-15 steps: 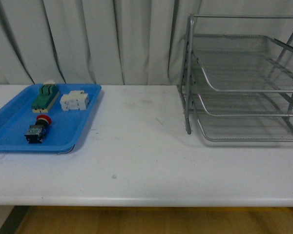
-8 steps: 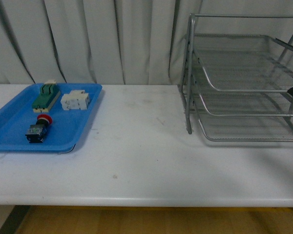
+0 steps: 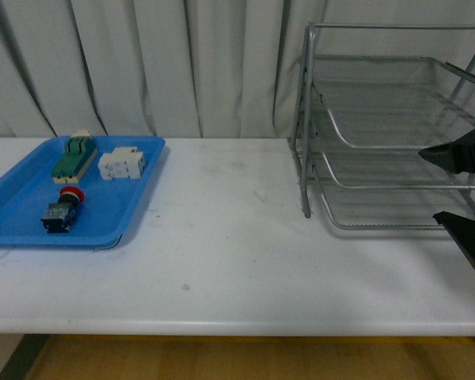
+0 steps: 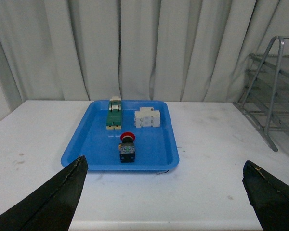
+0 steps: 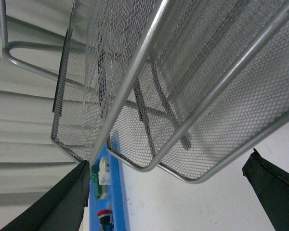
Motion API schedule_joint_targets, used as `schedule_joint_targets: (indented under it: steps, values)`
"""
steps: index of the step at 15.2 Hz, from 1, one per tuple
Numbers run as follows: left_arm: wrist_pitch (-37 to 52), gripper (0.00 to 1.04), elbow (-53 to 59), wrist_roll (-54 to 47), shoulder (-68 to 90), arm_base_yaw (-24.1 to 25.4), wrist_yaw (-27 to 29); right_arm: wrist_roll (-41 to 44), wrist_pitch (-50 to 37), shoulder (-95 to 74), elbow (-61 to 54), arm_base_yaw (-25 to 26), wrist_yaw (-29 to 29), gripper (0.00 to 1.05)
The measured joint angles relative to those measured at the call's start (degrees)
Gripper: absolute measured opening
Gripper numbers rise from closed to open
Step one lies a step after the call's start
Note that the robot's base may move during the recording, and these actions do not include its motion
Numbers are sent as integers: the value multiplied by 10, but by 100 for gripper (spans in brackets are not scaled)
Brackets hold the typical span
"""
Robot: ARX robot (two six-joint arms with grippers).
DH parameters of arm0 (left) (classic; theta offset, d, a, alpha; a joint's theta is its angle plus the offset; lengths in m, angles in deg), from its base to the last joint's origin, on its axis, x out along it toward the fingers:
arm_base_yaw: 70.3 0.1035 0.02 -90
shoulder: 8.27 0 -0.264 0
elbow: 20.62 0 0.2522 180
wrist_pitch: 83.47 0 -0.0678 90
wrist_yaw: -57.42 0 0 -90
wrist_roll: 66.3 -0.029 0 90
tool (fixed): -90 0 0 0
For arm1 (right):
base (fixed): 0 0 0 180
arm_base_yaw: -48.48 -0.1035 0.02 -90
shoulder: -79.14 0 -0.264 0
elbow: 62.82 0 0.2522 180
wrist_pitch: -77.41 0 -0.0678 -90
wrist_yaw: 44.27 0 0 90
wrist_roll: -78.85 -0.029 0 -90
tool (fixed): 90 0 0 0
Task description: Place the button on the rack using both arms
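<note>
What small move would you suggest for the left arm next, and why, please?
Probably ease the left claw forward and down toward the button. The button lies untouched in the blue tray, roughly centred ahead of the open claw, which is well short of it. The right claw hangs open by the rack, far from the button.

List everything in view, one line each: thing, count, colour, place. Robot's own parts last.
table: one, white, foreground
curtain: one, pale grey, behind table
blue tray: one, blue, table's left part
button: one, red cap, black body, near end of tray
green-topped block: one, green and cream, far end of tray
white block: one, white, beside the green-topped block
rack: one, silver mesh, table's right part
left gripper: one, black, open, facing the tray
right gripper: one, black, open, before the rack
</note>
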Motion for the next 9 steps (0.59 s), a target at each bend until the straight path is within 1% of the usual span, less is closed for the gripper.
schedule_joint_targets:
  steps: [6, 9]
  values:
    - [0, 98, 0, 0, 0, 0, 0, -11, 44, -61, 79, 3, -14, 98]
    - [0, 98, 0, 0, 0, 0, 0, -9, 83, -101, 134, 3, -30, 98]
